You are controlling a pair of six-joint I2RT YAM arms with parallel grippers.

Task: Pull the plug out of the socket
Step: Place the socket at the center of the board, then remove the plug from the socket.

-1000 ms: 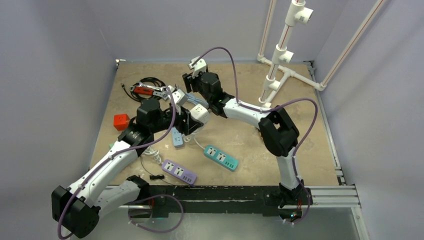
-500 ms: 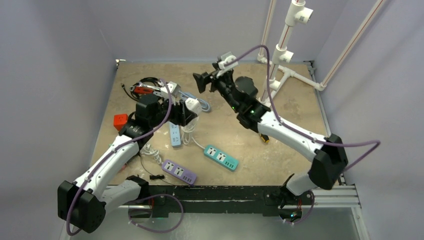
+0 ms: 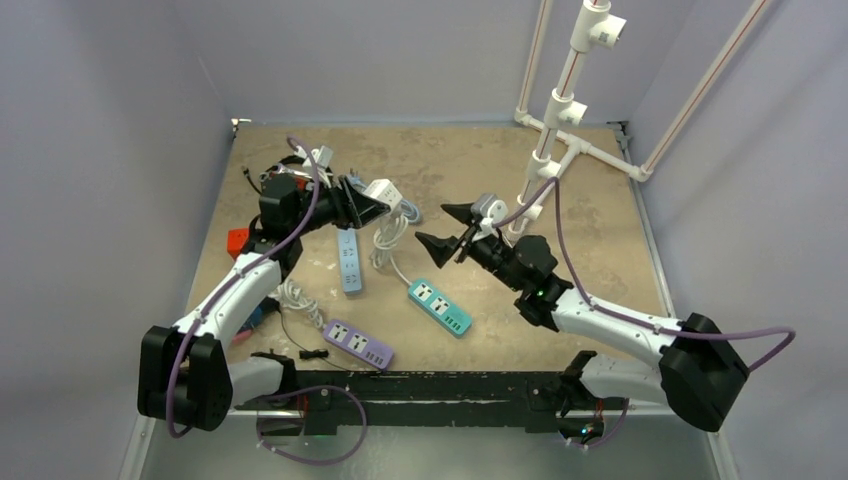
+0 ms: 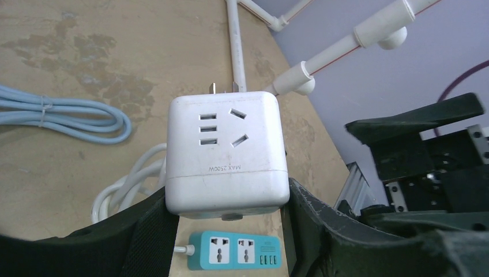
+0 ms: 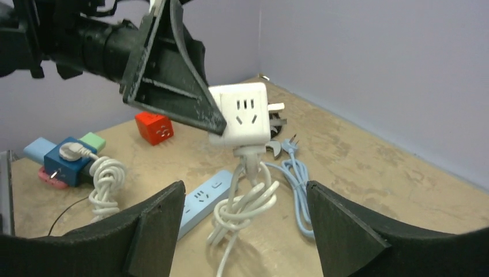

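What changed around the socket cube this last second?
The right end effector backed away from the white cube socket toward the near side and hangs open, empty. The left end effector carried the cube farther back-left, grip unchanged. The teal power strip stayed put.

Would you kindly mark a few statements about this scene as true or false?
1. The left gripper holds the white cube socket clear of the table. True.
2. The right gripper has its jaws shut on a plug. False: its jaws stand open and empty.
3. The teal power strip lies flat on the table. True.
4. The red cube sits on the purple power strip. False: it lies apart from the purple power strip, near the table's left edge.
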